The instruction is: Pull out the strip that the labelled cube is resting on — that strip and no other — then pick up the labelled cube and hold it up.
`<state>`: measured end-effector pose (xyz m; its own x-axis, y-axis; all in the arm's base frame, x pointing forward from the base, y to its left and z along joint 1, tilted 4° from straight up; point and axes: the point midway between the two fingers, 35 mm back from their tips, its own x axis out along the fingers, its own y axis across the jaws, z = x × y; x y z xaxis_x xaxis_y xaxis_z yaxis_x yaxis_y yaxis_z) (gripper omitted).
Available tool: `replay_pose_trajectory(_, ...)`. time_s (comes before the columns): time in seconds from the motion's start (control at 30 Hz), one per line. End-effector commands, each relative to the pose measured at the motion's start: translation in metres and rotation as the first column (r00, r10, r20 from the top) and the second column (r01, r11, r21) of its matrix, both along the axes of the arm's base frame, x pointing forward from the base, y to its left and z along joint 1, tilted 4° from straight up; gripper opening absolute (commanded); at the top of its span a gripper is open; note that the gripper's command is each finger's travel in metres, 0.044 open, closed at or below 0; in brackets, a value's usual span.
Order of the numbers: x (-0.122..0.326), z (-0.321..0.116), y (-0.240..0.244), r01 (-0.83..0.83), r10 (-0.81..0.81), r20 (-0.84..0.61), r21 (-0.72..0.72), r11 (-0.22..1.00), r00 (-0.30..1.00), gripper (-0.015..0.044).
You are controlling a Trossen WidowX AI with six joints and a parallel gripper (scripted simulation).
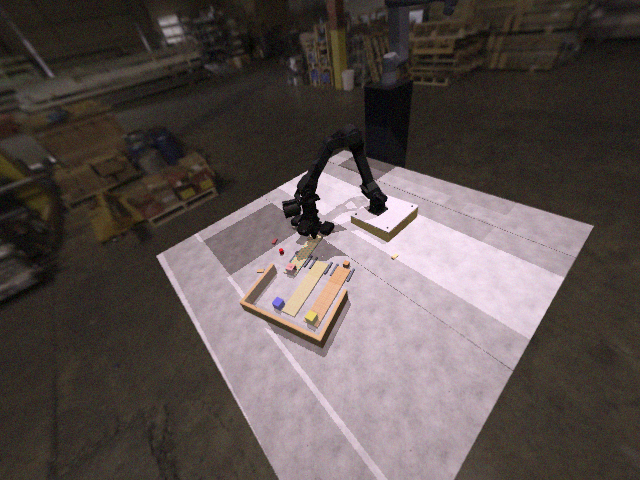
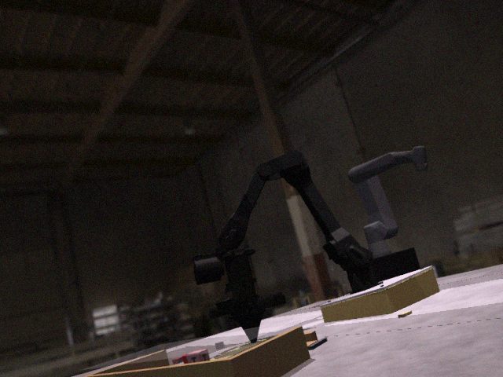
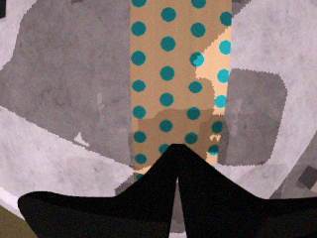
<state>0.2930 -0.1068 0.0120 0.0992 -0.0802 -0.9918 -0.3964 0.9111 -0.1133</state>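
Note:
The dotted strip (image 1: 306,252) (image 3: 154,89), tan with teal dots, lies partly out of the walled tray's open side. The pink labelled cube (image 1: 290,267) (image 2: 197,356) is at its far end in the top view; dark lettering shows on it in the exterior view. Whether it still rests on the strip is too small to tell. My gripper (image 1: 313,235) (image 2: 253,341) (image 3: 176,150) is shut and empty, pointing down, its tips at or just above the strip's near end. The plain pale strip (image 1: 306,289) and the orange strip (image 1: 330,291) lie side by side in the tray.
The tray's wooden wall (image 1: 281,322) (image 2: 276,353) surrounds three sides. A blue cube (image 1: 278,303) lies left of the pale strip; a yellow cube (image 1: 311,316) is on the orange strip's far end. Grey guide rails (image 1: 350,274) and an orange block (image 1: 346,264) are by the open side. A red piece (image 1: 281,251) lies outside.

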Motion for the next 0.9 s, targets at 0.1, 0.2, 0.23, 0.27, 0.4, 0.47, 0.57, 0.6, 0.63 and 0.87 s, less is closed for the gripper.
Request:
replay_pose_trajectory(0.1,-0.018,-0.007,-0.005,0.005,-0.005,-0.030,0.003,1.000,1.000,0.0000)
replay_pose_trajectory(0.2,-0.022,-0.007,-0.007,0.005,-0.005,-0.031,0.003,1.000,1.000,0.0000)
replay_pose_trajectory(0.23,-0.024,-0.007,-0.007,0.005,-0.005,-0.031,0.003,1.000,1.000,0.0000)
replay_pose_trajectory(0.27,-0.025,-0.007,-0.008,0.005,-0.005,-0.031,0.003,1.000,1.000,0.0000)
replay_pose_trajectory(0.4,-0.030,-0.008,-0.010,0.005,-0.005,-0.031,0.002,1.000,0.999,0.0000)
replay_pose_trajectory(0.47,-0.031,-0.008,-0.011,0.005,-0.005,-0.031,0.002,1.000,0.999,0.0000)
replay_pose_trajectory(0.57,-0.031,-0.008,-0.011,0.005,-0.005,-0.031,0.002,1.000,0.999,0.0000)
replay_pose_trajectory(0.6,-0.031,-0.008,-0.011,0.005,-0.005,-0.031,0.002,1.000,0.999,0.0000)
replay_pose_trajectory(0.63,-0.031,-0.008,-0.011,0.005,-0.005,-0.031,0.002,1.000,0.999,0.0000)
replay_pose_trajectory(0.87,-0.031,-0.008,-0.011,0.005,-0.005,-0.031,0.002,1.000,0.999,0.0000)
